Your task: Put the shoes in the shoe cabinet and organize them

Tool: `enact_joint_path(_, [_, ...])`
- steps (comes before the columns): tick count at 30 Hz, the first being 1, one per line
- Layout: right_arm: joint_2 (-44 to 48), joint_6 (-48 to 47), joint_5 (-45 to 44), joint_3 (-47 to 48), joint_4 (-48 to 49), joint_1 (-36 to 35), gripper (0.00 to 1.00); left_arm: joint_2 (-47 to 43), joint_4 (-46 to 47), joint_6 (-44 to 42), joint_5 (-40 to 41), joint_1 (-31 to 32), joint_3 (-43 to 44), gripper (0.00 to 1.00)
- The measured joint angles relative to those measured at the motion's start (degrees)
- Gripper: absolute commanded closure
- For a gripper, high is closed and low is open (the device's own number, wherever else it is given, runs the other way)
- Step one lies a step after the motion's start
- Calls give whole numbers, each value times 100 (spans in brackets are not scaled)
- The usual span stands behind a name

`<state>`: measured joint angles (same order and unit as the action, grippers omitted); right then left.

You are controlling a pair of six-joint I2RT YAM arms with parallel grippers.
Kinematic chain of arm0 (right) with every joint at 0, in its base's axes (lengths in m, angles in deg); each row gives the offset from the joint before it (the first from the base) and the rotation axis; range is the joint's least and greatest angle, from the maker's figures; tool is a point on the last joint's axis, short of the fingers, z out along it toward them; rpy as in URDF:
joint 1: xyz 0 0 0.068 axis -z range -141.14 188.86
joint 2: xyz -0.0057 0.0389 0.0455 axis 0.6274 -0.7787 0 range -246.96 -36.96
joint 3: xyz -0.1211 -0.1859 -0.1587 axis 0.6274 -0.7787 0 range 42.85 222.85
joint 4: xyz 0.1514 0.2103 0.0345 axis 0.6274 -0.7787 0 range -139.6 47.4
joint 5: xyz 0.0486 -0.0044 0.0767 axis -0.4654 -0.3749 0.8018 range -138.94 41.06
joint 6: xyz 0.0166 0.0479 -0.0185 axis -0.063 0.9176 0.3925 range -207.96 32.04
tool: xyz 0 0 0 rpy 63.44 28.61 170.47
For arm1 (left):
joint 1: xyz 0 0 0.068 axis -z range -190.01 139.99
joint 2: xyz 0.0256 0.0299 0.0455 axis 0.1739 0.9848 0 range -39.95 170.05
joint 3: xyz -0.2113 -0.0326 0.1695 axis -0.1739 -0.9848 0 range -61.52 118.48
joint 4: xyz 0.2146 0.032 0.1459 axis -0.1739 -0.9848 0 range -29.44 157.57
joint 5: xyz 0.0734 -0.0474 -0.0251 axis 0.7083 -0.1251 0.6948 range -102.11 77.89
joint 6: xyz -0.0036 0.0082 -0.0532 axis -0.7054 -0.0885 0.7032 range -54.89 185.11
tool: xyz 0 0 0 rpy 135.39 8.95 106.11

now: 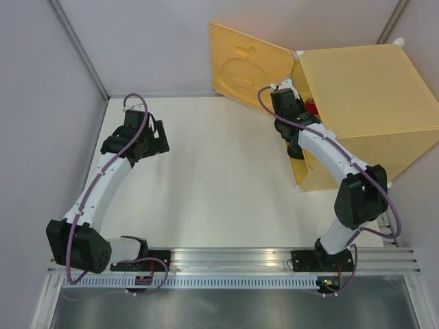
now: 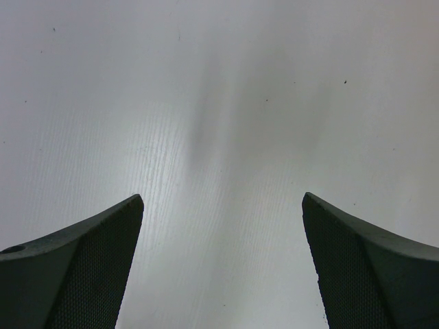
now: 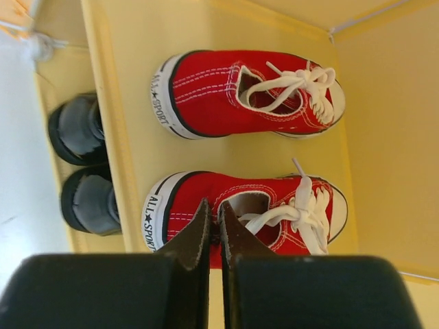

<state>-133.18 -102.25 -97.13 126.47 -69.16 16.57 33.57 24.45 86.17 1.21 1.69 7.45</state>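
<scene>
1. The left end effector (image 2: 223, 197) hangs over the bare white surface (image 1: 219, 178), fingers spread wide with nothing between them, well apart from the task's things.
2. No shoe shows on the surface in the top view, so I judge that nothing is left outside to carry in.
3. The hinged yellow-orange door panel (image 1: 243, 65), embossed with an apple-like shape, stands swung open at the left of the large yellow-orange plastic shoe cabinet (image 1: 370, 96).
4. The right end effector (image 3: 214, 211) reaches into the cabinet's opening, fingers pressed together. Its tips are at the heel-side collar of one sneaker; I cannot tell whether any canvas is caught between them.
5. In the right wrist view, the two glossy black leather dress shoes (image 3: 79, 130) sit side by side in one compartment, only their rounded ends showing past the divider.
6. Across the divider, the two small red canvas sneakers (image 3: 212, 96) with white laces lie side by side, pointing the same way, close but apart.
7. Placing looks done, with each pair together. What may remain is a small straightening of the nearer sneaker, drawing the right arm out, and perhaps shutting the door.
</scene>
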Motion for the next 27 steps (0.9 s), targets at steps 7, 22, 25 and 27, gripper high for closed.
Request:
enact_joint_path(7, [-146,-404,-485,-68,184,9,99,0,0,2,-4,0,0,1])
enact_joint_path(22, [-249,-516,-654,-98,273,-4,63,0,0,2,-15,0,0,1])
enact_joint_path(25, [-249,-439,-640,-98,258,-13,52,0,0,2,-17,0,0,1])
enact_joint_path(27, [-249,-382,-573,-98,214,-46,52,0,0,0,-17,0,0,1])
